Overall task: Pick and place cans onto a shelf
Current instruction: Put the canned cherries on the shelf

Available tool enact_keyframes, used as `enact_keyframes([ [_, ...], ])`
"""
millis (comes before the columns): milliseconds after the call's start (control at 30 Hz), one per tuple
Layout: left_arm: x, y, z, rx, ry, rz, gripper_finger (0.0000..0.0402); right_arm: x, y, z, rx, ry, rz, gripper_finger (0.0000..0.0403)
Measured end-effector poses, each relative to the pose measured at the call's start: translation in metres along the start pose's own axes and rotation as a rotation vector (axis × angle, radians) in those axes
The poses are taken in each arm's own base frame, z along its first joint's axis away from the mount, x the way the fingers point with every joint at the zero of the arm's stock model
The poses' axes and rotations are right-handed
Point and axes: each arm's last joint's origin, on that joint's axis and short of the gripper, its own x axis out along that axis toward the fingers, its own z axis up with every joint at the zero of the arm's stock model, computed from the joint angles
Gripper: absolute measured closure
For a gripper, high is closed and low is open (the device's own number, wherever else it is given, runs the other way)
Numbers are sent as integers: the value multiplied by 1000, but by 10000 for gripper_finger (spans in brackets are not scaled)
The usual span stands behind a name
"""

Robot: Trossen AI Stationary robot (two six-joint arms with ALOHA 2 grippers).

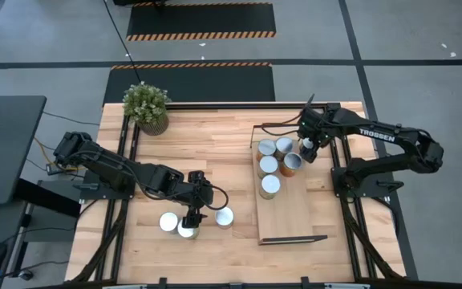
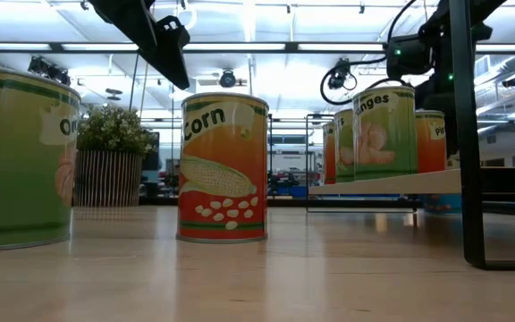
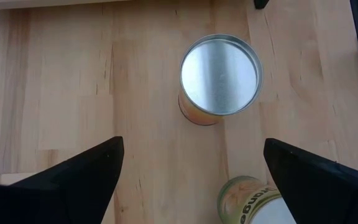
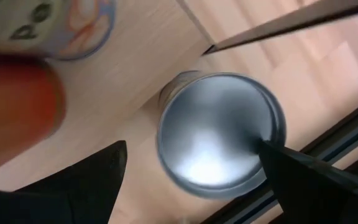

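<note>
Three cans stand on the tabletop near its front: one (image 1: 168, 222), one (image 1: 187, 230) and one (image 1: 224, 217). My left gripper (image 1: 192, 215) hovers over them, open and empty. In the left wrist view (image 3: 192, 142) a silver-topped can (image 3: 220, 74) stands ahead of the fingers. A green-labelled can (image 3: 247, 200) stands by one finger. The shelf (image 1: 295, 217) lies right of centre and carries several cans (image 1: 268, 165). My right gripper (image 1: 309, 149) is open over a silver-topped can (image 4: 219, 134) at the shelf's far right corner. Its fingers stand on either side of that can. My right gripper comes at the can from above, pointing down. One finger (image 4: 291, 171) shows over the can's rim (image 4: 272, 134), and the other stands apart from it. I cannot tell whether it touches the can, which stands upright on the tabletop beside the shelf.
A potted plant (image 1: 146, 107) stands at the table's far left. The shelf's black frame (image 1: 279, 126) runs along its far end, and another (image 1: 295, 238) along its near end. In the low view a corn can (image 2: 224, 168) and a green can (image 2: 16, 161) stand close.
</note>
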Motion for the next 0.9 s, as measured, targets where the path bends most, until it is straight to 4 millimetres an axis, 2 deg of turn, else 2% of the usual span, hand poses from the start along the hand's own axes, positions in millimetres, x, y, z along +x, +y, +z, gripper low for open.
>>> enact_keyframes([
  [600, 0, 0, 0, 0, 0, 0, 8, -7, 23, -18, 17, 162, 47, 29],
  [900, 0, 0, 0, 0, 0, 0, 8, -34, 20, -5, -23, 27, -46, 29],
])
